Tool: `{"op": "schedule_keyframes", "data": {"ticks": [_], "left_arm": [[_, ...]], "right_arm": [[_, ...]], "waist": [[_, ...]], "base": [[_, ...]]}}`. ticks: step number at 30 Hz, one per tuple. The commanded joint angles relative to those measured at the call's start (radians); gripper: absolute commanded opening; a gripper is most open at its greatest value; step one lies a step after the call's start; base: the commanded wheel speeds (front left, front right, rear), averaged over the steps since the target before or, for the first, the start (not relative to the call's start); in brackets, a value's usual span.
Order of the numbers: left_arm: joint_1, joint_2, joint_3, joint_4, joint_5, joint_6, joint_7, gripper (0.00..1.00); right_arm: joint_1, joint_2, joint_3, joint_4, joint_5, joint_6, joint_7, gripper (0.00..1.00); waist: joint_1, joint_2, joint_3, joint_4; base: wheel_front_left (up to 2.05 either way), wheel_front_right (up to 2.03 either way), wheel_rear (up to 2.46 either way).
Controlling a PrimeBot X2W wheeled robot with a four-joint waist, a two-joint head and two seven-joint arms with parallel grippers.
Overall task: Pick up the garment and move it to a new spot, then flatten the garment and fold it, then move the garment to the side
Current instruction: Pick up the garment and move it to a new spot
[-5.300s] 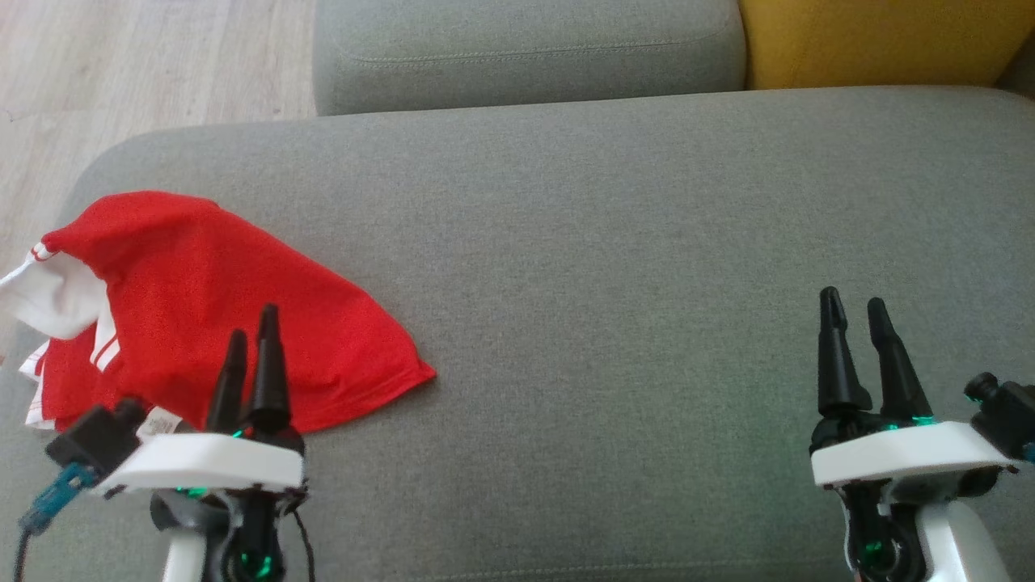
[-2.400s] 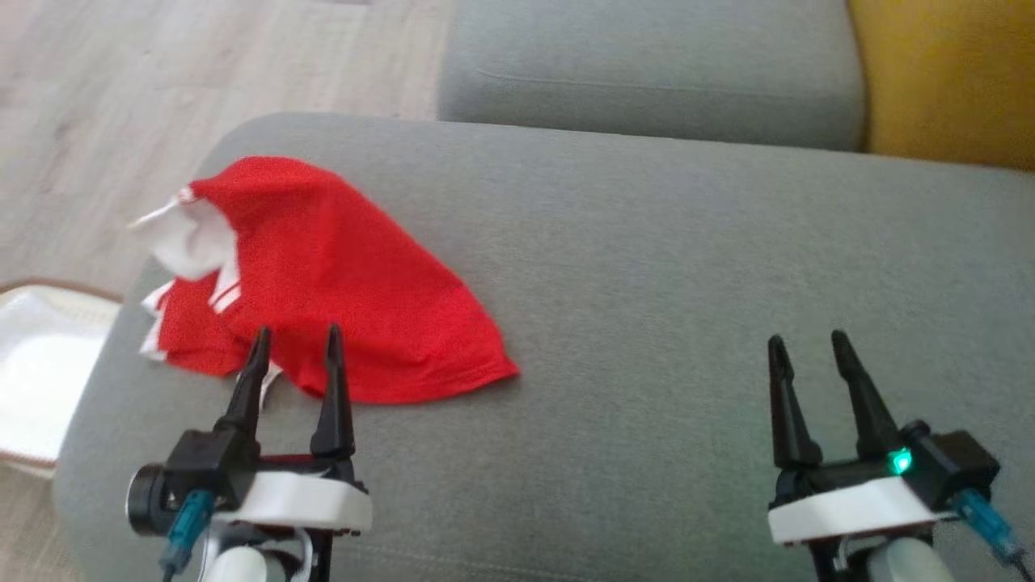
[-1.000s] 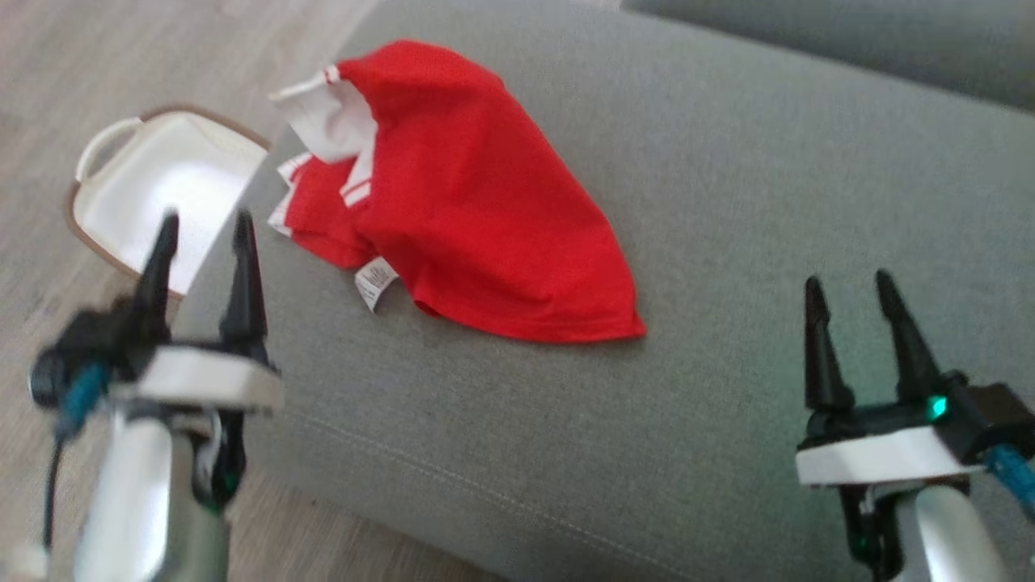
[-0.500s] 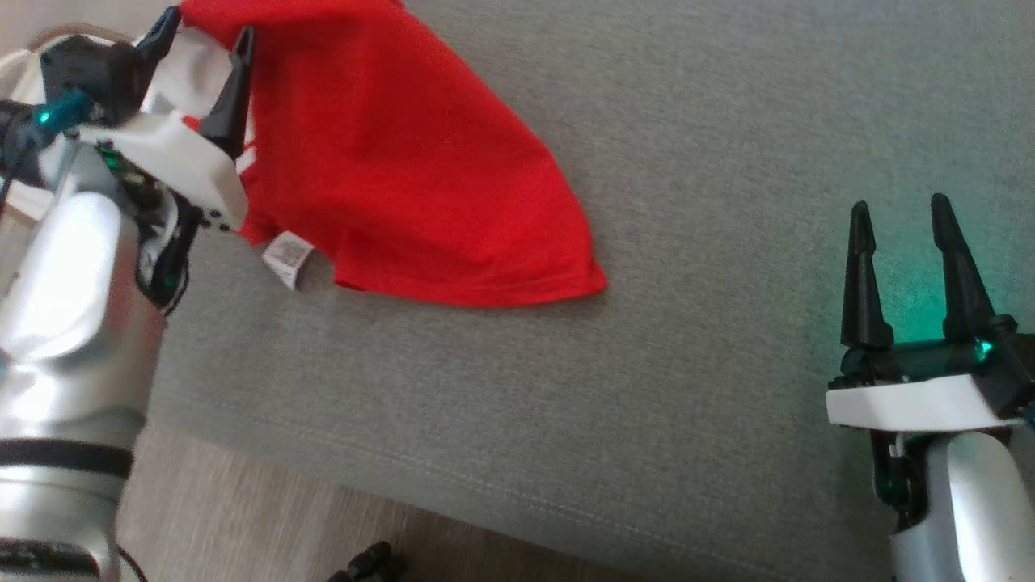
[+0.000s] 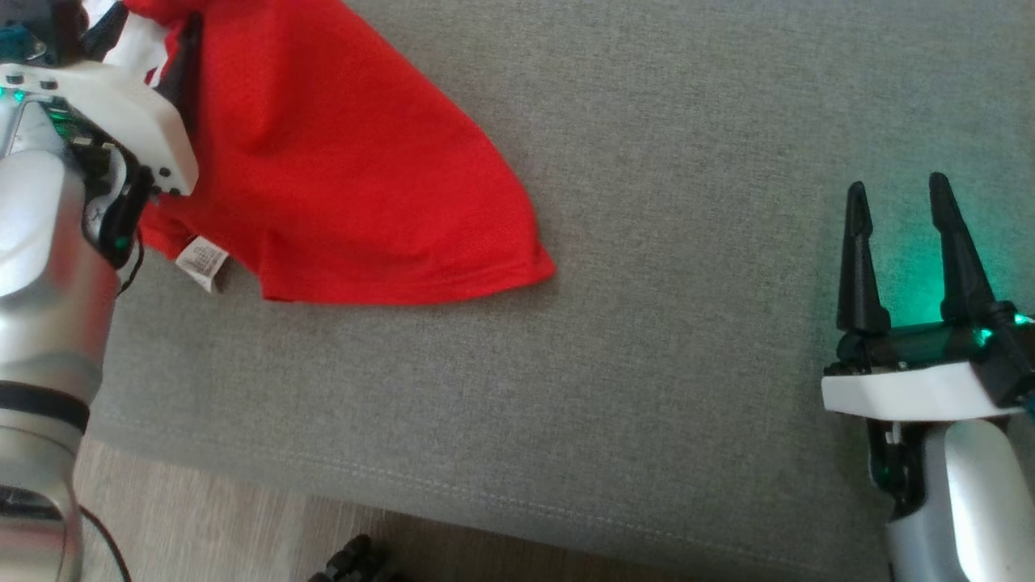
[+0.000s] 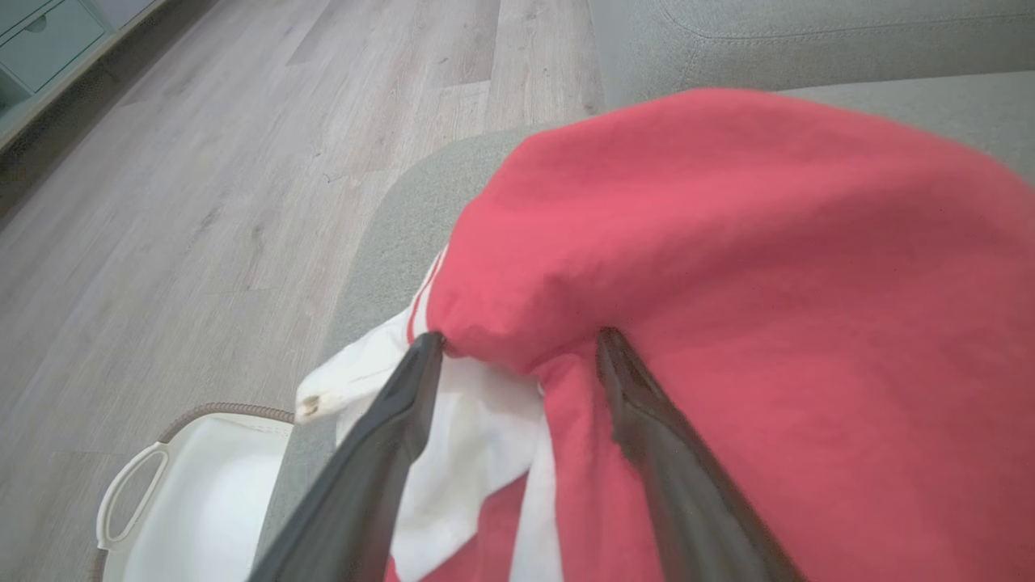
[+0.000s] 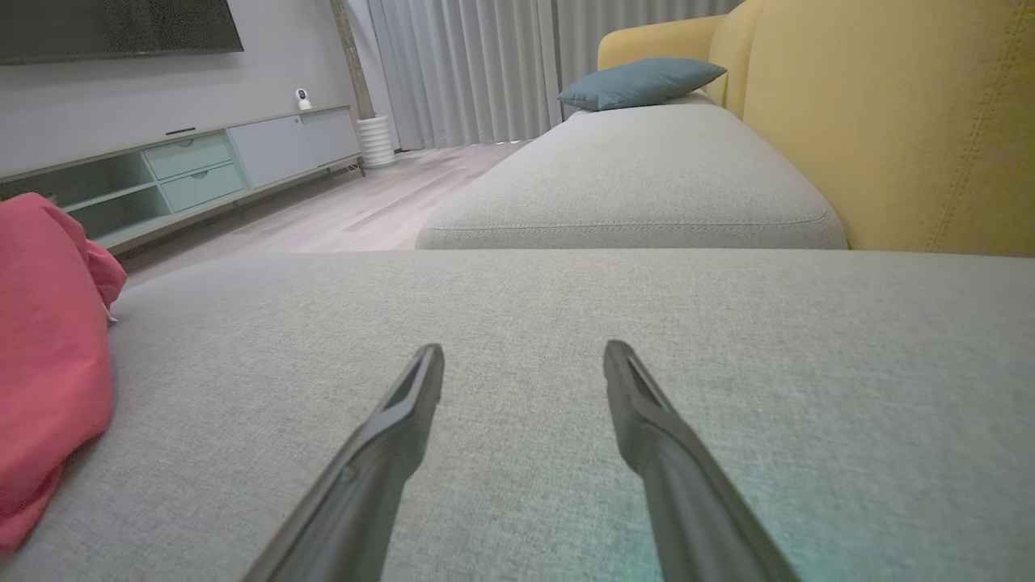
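Note:
The garment (image 5: 348, 162) is a red shirt with white trim and a white label, lying crumpled at the left end of the grey sofa cushion (image 5: 647, 364). My left gripper (image 5: 154, 20) is at the shirt's far left edge. In the left wrist view the left gripper (image 6: 521, 347) is open, and its two fingers straddle a raised fold of the garment (image 6: 768, 283) where red cloth meets white. My right gripper (image 5: 897, 187) hovers open over bare cushion far to the right. In the right wrist view the right gripper (image 7: 524, 352) holds nothing, and the garment (image 7: 48, 364) lies well off to its left.
A white basket (image 6: 186, 501) stands on the wooden floor (image 6: 202, 202) just off the cushion's left end. A second grey cushion (image 7: 631, 178) and a yellow sofa back (image 7: 906, 121) lie beyond the work cushion. The cushion's front edge (image 5: 485, 493) runs along the bottom.
The camera has swung left and down. My left gripper has gone from the garment's lower edge to its white-and-red edge, still open. The right gripper stays open over the cushion.

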Motion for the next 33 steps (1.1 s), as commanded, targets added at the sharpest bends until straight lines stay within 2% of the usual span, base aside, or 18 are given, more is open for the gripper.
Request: {"op": "schedule_keyframes", "data": {"ticks": [1,2,3,4,10,15,19,24,33], "left_arm": [[-0.044,0.070,0.023,-0.014,-0.008,0.001,-0.009,1.00],[-0.049,0.071,0.014,-0.007,-0.018,0.001,-0.013,0.73],[-0.055,0.072,0.004,-0.002,-0.027,0.001,-0.018,0.38],[-0.059,0.074,-0.006,0.001,-0.037,0.001,-0.025,0.00],[-0.096,0.090,-0.022,0.044,-0.047,0.005,-0.134,0.00],[-0.106,0.101,0.009,0.010,-0.037,0.045,-0.184,0.00],[-0.077,0.115,0.068,-0.157,-0.019,0.079,-0.189,0.00],[0.038,0.127,0.141,-0.390,0.009,0.118,-0.189,0.00],[0.150,0.130,0.135,-0.633,0.022,0.157,-0.152,0.00]], "right_arm": [[-0.010,-0.004,0.032,-0.035,0.005,0.008,-0.006,1.00],[-0.011,-0.004,0.034,-0.034,0.006,0.008,-0.006,1.00],[-0.012,-0.004,0.037,-0.034,0.007,0.008,-0.006,1.00],[-0.013,-0.004,0.040,-0.033,0.008,0.008,-0.006,1.00],[-0.011,-0.004,0.068,-0.019,0.022,0.008,-0.006,1.00],[-0.007,-0.004,0.093,-0.006,0.043,0.008,-0.006,1.00],[0.004,-0.004,0.100,0.003,0.071,0.008,-0.006,1.00],[0.019,-0.004,0.110,0.015,0.116,0.008,-0.006,1.00],[0.034,-0.004,0.137,0.015,0.172,0.008,-0.006,1.00]], "waist": [[-0.0001,0.0000,0.003,-0.004],[-0.0001,0.0000,0.005,-0.006],[-0.0001,0.0000,0.005,-0.009],[-0.0001,0.0000,0.005,-0.012],[-0.0001,0.0000,-0.022,-0.028],[-0.0001,0.0000,-0.081,-0.050],[-0.0001,0.0000,-0.146,-0.076],[-0.0001,0.0000,-0.225,-0.123],[-0.0001,0.0000,-0.289,-0.222]], "base": [[0.00,0.00,0.00],[0.00,0.00,0.00],[0.00,0.00,0.00],[0.00,0.00,0.00],[0.00,0.00,0.00],[0.00,0.00,0.00],[0.00,0.00,0.00],[0.00,0.00,0.00],[0.00,0.00,0.00]]}}
